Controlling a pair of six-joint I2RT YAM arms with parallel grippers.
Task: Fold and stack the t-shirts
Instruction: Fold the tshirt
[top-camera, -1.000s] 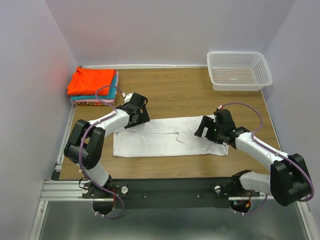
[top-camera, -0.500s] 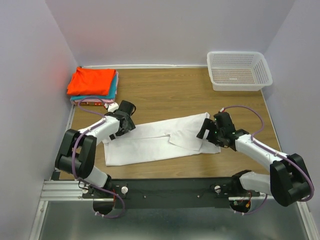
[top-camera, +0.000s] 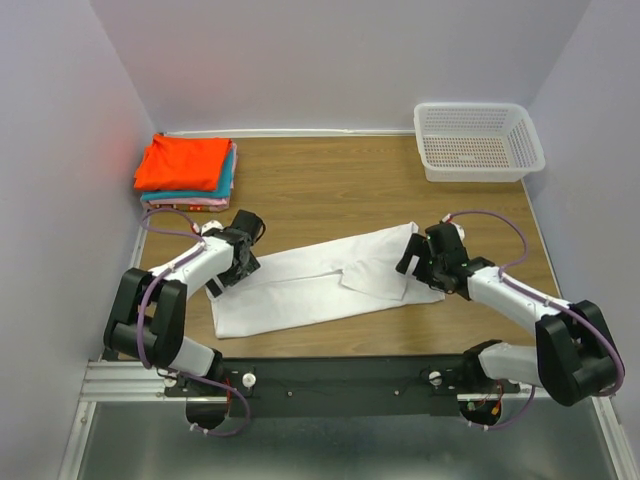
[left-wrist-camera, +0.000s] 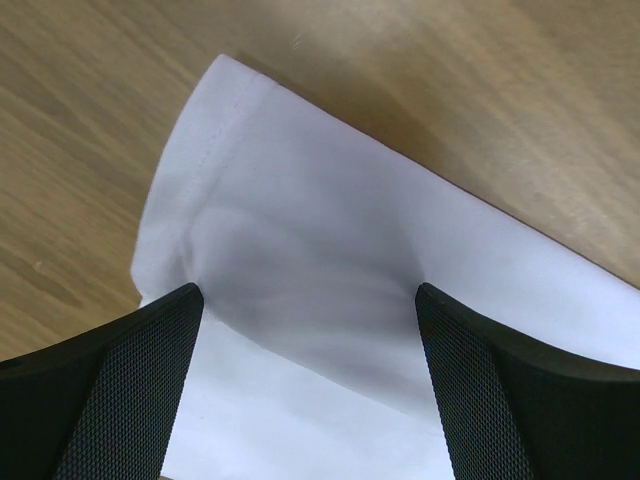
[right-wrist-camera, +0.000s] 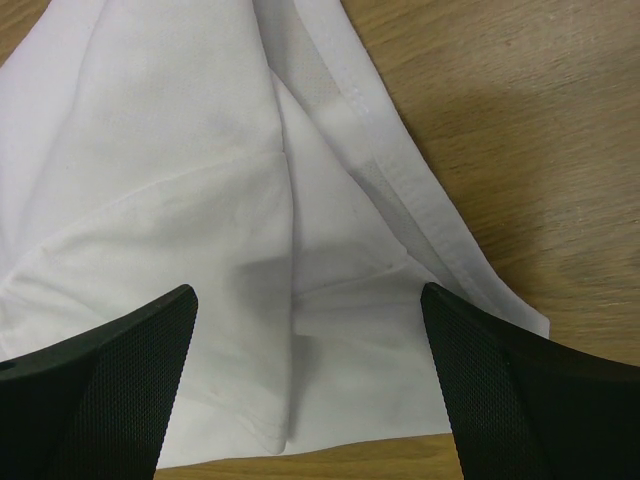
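Note:
A plain white t-shirt (top-camera: 310, 285), folded into a long strip, lies slanted across the wooden table (top-camera: 330, 190). My left gripper (top-camera: 226, 272) stands over its left end, jaws open. In the left wrist view the white t-shirt (left-wrist-camera: 320, 230) spreads below the open left gripper (left-wrist-camera: 308, 300), its hemmed corner ahead. My right gripper (top-camera: 411, 258) is open over the shirt's right end. The right wrist view shows the right gripper (right-wrist-camera: 308, 300) above layered cloth and seams of the t-shirt (right-wrist-camera: 200, 170). A stack of folded t-shirts (top-camera: 186, 168), orange-red on top, sits at the back left.
A white mesh basket (top-camera: 478, 140) stands at the back right corner. Grey walls close in the left, right and back sides. The black rail (top-camera: 340, 385) with both arm bases runs along the near edge.
The left gripper has moved left and toward the near edge, and the shirt's left end went with it, so the strip now lies slanted. The right gripper shifted only slightly.

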